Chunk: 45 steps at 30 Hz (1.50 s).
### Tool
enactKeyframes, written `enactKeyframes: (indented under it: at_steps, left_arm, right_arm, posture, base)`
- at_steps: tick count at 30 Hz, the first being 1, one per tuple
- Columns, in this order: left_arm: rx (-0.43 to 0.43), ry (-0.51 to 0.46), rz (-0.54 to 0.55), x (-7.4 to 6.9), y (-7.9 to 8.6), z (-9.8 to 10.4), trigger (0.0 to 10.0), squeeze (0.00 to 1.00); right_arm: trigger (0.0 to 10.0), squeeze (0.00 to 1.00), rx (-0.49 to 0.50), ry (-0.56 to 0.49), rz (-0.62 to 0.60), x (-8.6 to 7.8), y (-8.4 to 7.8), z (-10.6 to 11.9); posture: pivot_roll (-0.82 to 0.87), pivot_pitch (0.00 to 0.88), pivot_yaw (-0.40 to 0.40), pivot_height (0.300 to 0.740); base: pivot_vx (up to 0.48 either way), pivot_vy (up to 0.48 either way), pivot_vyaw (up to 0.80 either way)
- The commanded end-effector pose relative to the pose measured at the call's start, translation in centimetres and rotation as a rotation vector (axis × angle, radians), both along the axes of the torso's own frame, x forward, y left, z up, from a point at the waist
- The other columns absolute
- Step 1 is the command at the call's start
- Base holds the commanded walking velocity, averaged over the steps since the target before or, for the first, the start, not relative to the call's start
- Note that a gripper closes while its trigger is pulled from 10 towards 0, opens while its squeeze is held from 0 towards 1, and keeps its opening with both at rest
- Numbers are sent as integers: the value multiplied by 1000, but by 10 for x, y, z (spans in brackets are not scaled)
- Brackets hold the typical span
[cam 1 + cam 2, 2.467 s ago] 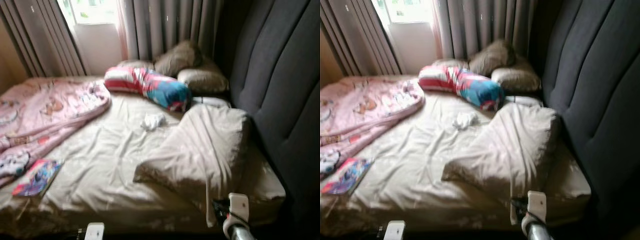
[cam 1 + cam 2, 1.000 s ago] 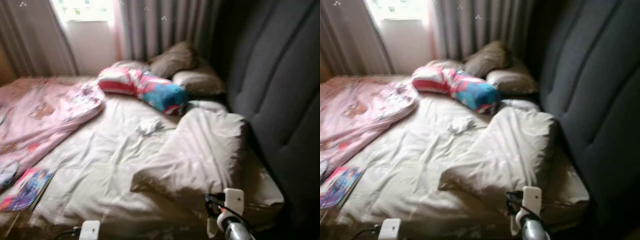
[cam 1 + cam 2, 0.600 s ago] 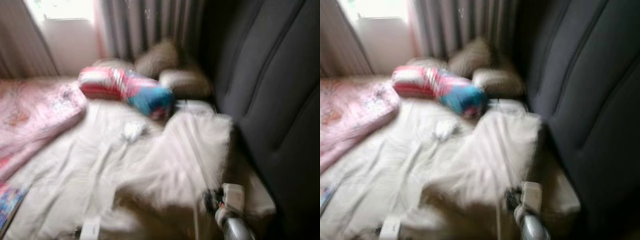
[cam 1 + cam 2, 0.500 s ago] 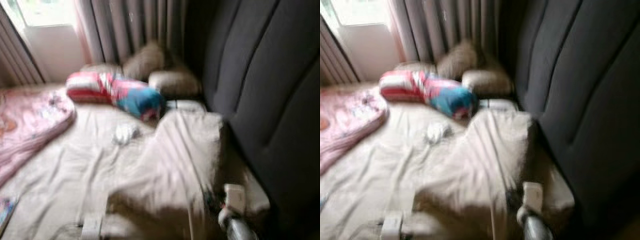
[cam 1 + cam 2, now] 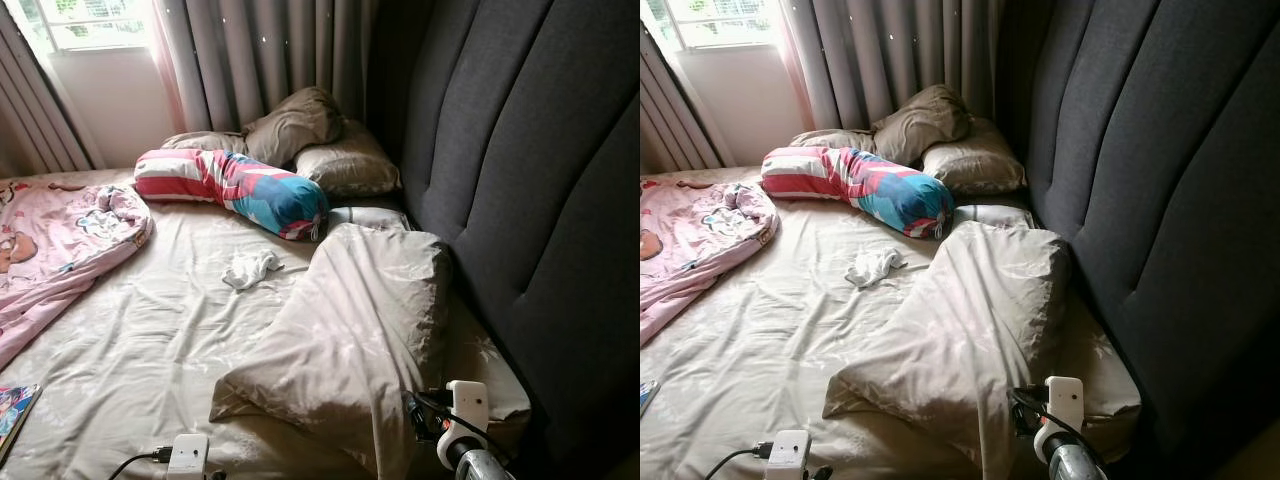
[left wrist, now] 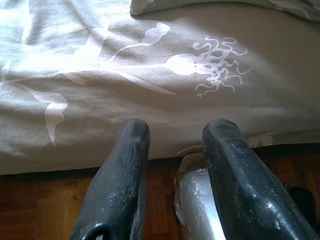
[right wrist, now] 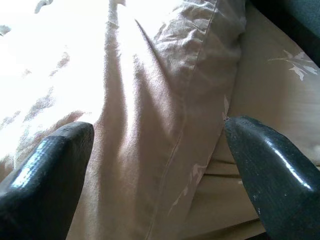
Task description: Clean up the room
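Large beige pillow (image 5: 350,335) lying on bed (image 5: 150,340), long axis running from near side edge toward far side, far end touching headboard, near corner pointing at bed's near side edge. Soft, creased cotton with faint leaf print. Small crumpled white cloth (image 5: 250,268) on the sheet just beside pillow's far corner. Striped bolster (image 5: 235,188), red, white and blue, cylindrical, lying crosswise beyond pillow, blue end nearest it. Three brown pillows (image 5: 300,122) stacked behind bolster against grey curtain (image 5: 260,50). Pink printed blanket (image 5: 60,235) bunched well apart from pillow, on its window side. Book (image 5: 12,412) near bed's near side edge.

Right claw (image 7: 160,165) spread wide, empty, hovering over pillow's seamed edge, touching nothing. Fingers (image 7: 47,175) glossy black, blunt-tipped.

Left claw (image 6: 172,150) partly parted, grasping nothing, low at bed's near side edge over wooden floor (image 6: 45,205); sheet's pale floral print in front of it.
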<state>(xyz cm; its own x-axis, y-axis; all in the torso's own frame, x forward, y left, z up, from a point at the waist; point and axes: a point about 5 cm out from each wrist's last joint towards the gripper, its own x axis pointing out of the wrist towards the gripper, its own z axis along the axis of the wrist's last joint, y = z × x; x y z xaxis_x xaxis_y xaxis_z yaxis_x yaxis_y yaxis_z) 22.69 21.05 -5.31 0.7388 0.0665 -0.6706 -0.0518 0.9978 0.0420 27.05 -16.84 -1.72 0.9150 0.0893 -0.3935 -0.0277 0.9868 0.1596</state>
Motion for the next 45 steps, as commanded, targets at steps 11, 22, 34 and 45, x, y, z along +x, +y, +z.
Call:
enactKeyframes:
  at_steps: [11,22,34,45]
  left_arm:
    - [4,32,7,-5,3,-3,10000,0]
    - [9,35,-2,-6,3,-4,10000,0]
    - [29,48,-30,-9,7,-5,10000,0]
    - [45,67,-60,-17,11,-8,10000,0]
  right_arm:
    - [10000,0,11,1,3,2,0,1]
    - [10000,0,-18,26,-5,0,-1,-1]
    - [10000,1000,14,21,39,-1,6,-2]
    - [10000,0,34,-109,59,53,8,49]
  posture:
    - [-52,20,14,637]
    - [-48,13,23,637]
    - [-52,41,44,637]
    - [-63,99,76,637]
  base:
    - [0,0,348]
    - [0,0,0]
    - [0,0,0]
    - [0,0,0]
